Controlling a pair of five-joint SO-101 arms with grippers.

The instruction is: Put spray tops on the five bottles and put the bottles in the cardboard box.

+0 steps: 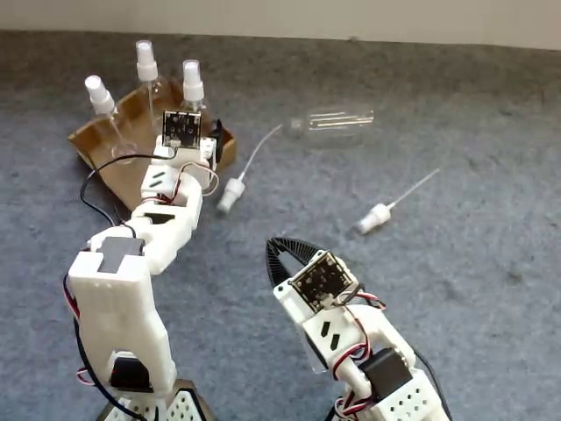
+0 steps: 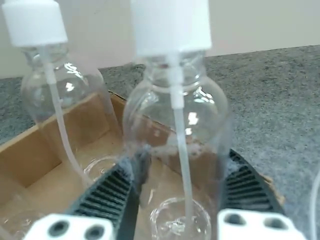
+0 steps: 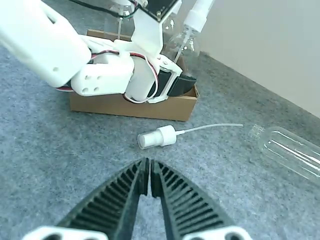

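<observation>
A cardboard box (image 1: 105, 145) sits at the far left of the grey carpet with three clear bottles standing in it, each with a white spray top (image 1: 99, 95) (image 1: 146, 63). My left gripper (image 1: 202, 124) is at the box's right end, shut on the third capped bottle (image 1: 193, 86). In the left wrist view its fingers (image 2: 112, 192) press both sides of that bottle (image 2: 175, 115), whose base rests in the box (image 2: 30, 155). An uncapped bottle (image 1: 337, 121) lies on its side farther back. My right gripper (image 1: 282, 254) is shut and empty near the front.
Two loose spray tops lie on the carpet: one (image 1: 230, 195) just right of the box, also ahead of my right gripper (image 3: 149, 162) as spray top (image 3: 157, 137), and another (image 1: 375, 217) farther right. The lying bottle (image 3: 292, 150) is beyond them.
</observation>
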